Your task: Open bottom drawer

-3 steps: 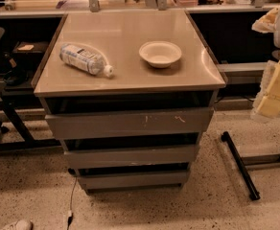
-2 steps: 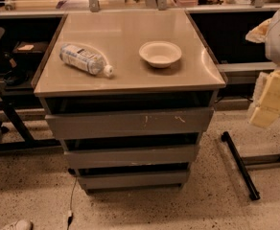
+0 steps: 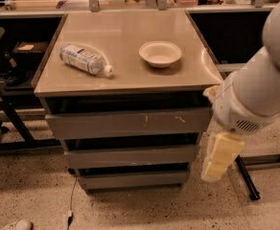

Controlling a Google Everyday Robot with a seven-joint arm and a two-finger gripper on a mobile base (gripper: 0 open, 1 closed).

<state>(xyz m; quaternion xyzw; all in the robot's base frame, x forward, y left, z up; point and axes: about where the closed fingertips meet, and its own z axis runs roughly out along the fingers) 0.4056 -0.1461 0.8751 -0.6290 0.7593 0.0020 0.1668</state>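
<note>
At far left a black metal frame leg (image 3: 5, 123) stands beside the table, and a thin dark cable (image 3: 72, 200) trails over the speckled floor by the near left corner. The beige flat-topped table (image 3: 125, 30) carries a clear plastic bottle (image 3: 85, 59) lying on its side at left and a small white round bowl (image 3: 160, 53) to its right; both sit well above the work and should not interfere. Below the top come three grey metal fronts: the tall scratched top drawer (image 3: 128, 123), the middle drawer (image 3: 130, 156), and lowest, close to the floor, the bottom drawer (image 3: 133, 178), only slightly proud of the frame. It looks stiff and fairly light, but the plain front has no handle and may be slippery, so the upper lip under the dark gap seems the best place to hook. The pale yellow gripper (image 3: 219, 159) hangs from the white arm (image 3: 260, 90) just right of the drawers, level with the middle and bottom ones, holding nothing; it is fully open. A black floor bar (image 3: 248, 178) lies just beside it at right
</note>
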